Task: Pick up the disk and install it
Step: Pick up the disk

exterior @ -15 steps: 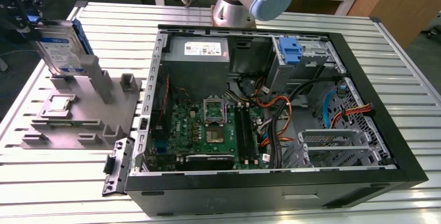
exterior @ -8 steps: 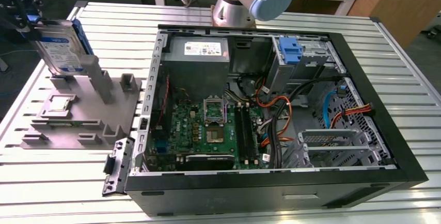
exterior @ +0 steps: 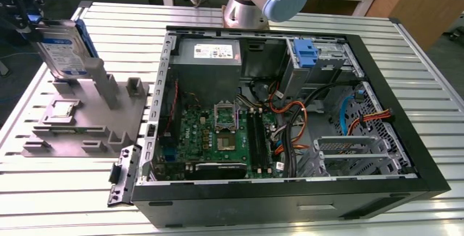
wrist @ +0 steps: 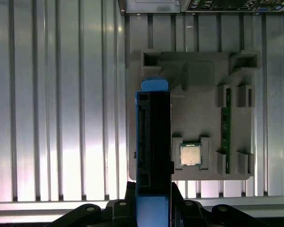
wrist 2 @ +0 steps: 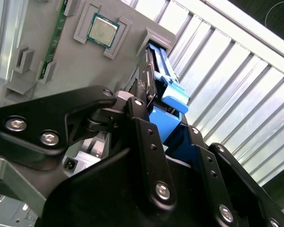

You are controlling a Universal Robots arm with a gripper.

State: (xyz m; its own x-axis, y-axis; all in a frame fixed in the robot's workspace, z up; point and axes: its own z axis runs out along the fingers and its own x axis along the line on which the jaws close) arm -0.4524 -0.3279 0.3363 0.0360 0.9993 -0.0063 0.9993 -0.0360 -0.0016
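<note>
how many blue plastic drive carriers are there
2. One frames the disk upright at the grey fixture, at the exterior view's left; one bare carrier sits in a drive cage inside the computer case. Others may be hidden.

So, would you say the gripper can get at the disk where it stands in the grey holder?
Yes: the disk stands upright in the grey holder, and the gripper's fingers are already closed on its upper end.

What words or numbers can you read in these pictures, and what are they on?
Label on the disk: print too small to read.
Sticker on the power supply: print too small to read.
Top of the chip: marks too small to read.
Green motherboard: "DELL".
</note>
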